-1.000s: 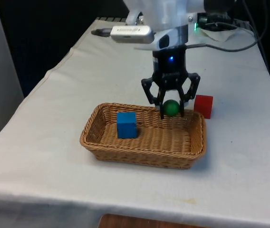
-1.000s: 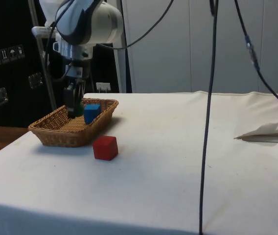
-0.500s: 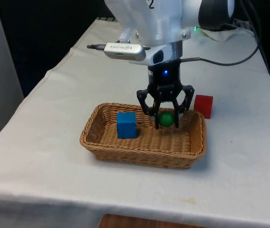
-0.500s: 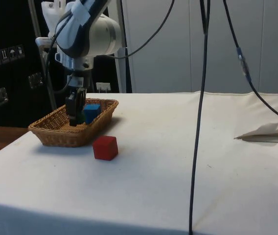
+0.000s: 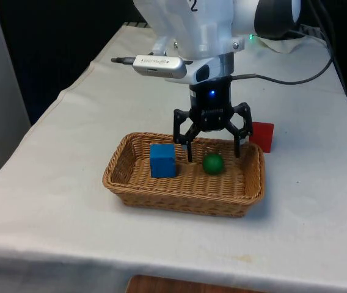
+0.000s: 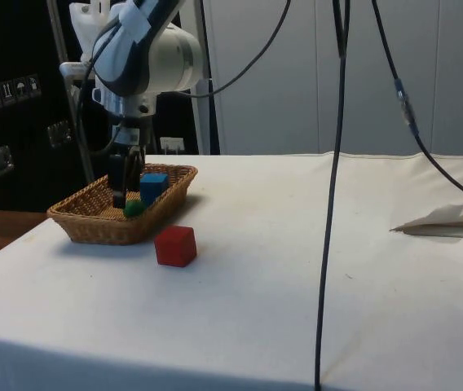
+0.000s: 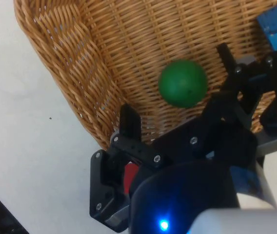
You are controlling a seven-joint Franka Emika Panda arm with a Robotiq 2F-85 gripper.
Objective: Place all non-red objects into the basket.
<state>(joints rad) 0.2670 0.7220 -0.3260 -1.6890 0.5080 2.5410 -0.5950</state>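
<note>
Wicker basket (image 5: 131,177) holds blue cube (image 5: 162,160) and green ball (image 5: 212,163)

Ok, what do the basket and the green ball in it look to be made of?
The basket looks like woven wicker or rattan, tan and matte: the wrist view shows interlaced strands and a braided rim. The green ball looks smooth and seamless with a soft sheen, probably plastic, rubber or painted wood; the look leaves that open.

green ball (image 5: 212,163), blue cube (image 5: 162,160); red cube (image 5: 261,136)
</note>
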